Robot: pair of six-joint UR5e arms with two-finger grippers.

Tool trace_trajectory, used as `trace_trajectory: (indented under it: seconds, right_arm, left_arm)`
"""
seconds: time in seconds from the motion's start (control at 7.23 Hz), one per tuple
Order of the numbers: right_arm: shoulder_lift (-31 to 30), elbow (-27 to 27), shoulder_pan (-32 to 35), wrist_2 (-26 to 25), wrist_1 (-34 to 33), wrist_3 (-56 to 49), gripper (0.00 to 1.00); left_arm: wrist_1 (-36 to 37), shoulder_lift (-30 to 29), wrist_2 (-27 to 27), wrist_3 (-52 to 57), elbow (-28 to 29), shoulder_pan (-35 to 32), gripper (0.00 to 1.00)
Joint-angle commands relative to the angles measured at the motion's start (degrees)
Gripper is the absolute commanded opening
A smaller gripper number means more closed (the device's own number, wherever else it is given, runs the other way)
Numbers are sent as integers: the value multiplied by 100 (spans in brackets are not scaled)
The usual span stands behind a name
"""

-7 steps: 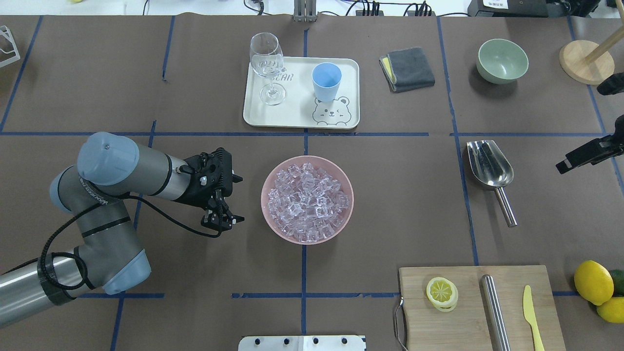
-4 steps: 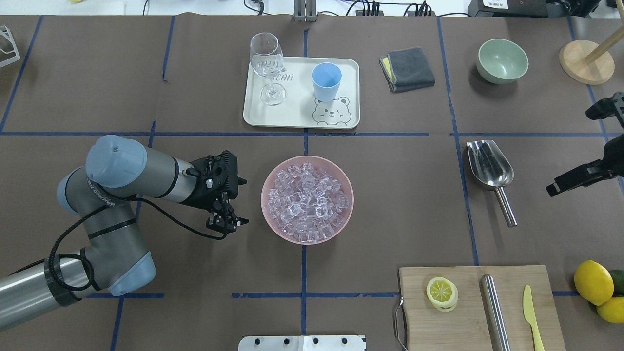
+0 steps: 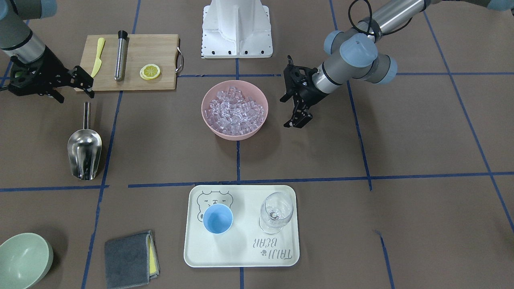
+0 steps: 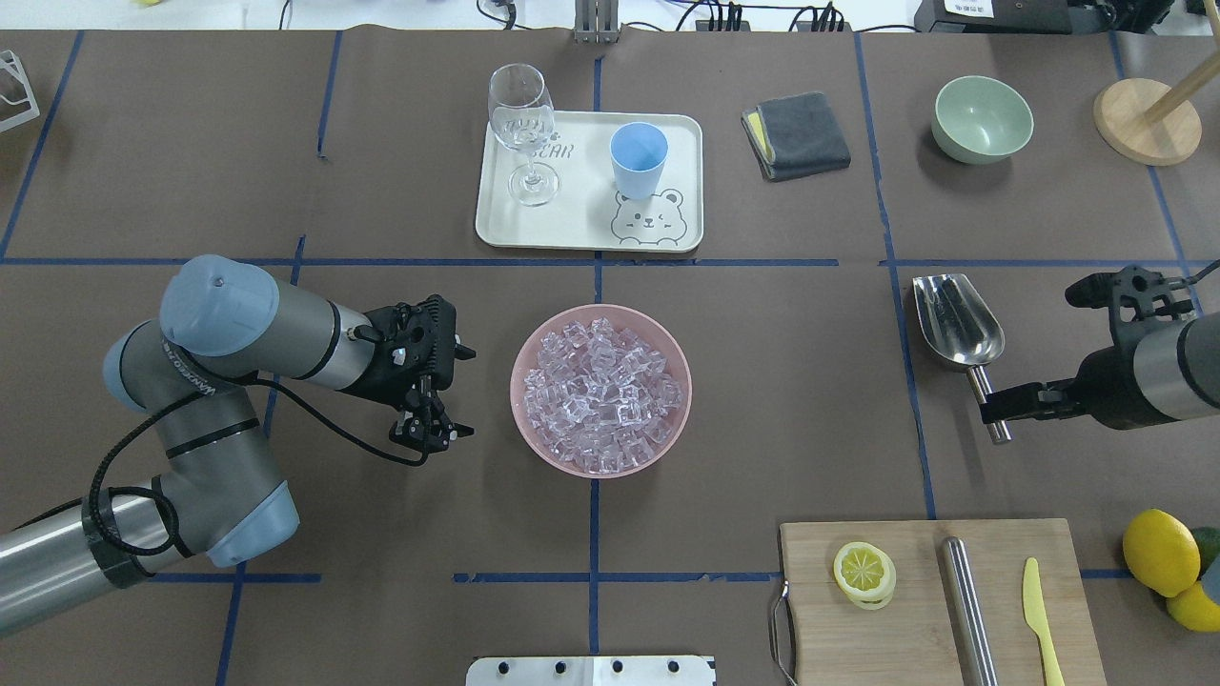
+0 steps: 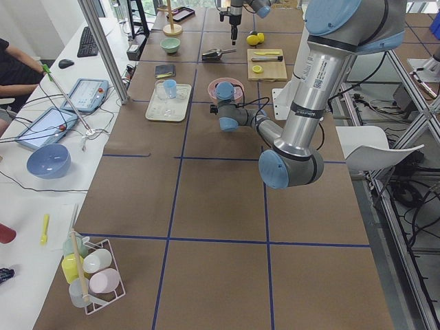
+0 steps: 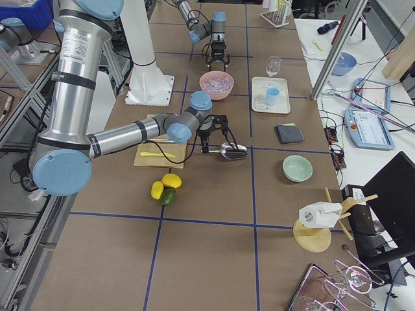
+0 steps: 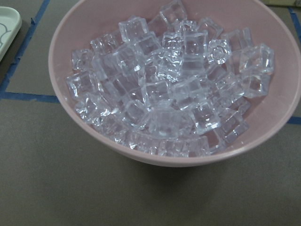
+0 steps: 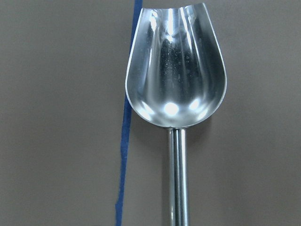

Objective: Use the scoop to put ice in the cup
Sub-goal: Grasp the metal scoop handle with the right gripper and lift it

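The steel scoop [image 4: 958,319] lies on the table at the right, handle toward me; it also shows in the front view [image 3: 84,154] and fills the right wrist view [image 8: 176,70]. My right gripper [image 4: 1029,353] hangs open above the handle's end [image 3: 76,96], holding nothing. The ice [image 4: 600,391] fills a pink bowl [image 4: 516,381] at the centre, close up in the left wrist view [image 7: 164,94]. My left gripper [image 4: 434,433] is open and empty just left of the bowl [image 3: 296,121]. The light-blue cup [image 4: 638,157] stands upright on a white tray [image 4: 581,229].
A wine glass [image 4: 521,124] shares the tray. A grey cloth [image 4: 796,133], a green bowl [image 4: 982,119] and a wooden stand [image 4: 1144,119] are at the back right. A cutting board [image 4: 915,610] with lemon slice, steel rod and knife, and lemons [image 4: 1158,551], are front right.
My right gripper has come in from the right edge, down and leftward, to above the scoop's handle. My left arm shifted slightly and is back near where it was.
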Motion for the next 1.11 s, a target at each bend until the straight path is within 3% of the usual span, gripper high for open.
trace_trajectory:
  seconds: [0.0,0.28,0.55,0.69,0.97]
  right_arm:
    - [-39,1,-714,-1075,158,638,100]
    - [-109,-26,-1075,-1648,167,946,100]
    - [-153,-166,-1085,-1764,185,1017,98]
    - [-144,-253,-1094,-1817,185,1009,95]
    - [-118,-272,-1120,-1835,185,1009,76]
  left_arm:
    - [33,-50,-110,239,46,-78,100]
    - [-19,-77,-66,204,37,-60,100]
    - [-19,-77,-75,38,55,-51,100]
    - [-19,-77,-75,28,55,-51,100]
    - [-19,-77,-92,37,37,-51,100]
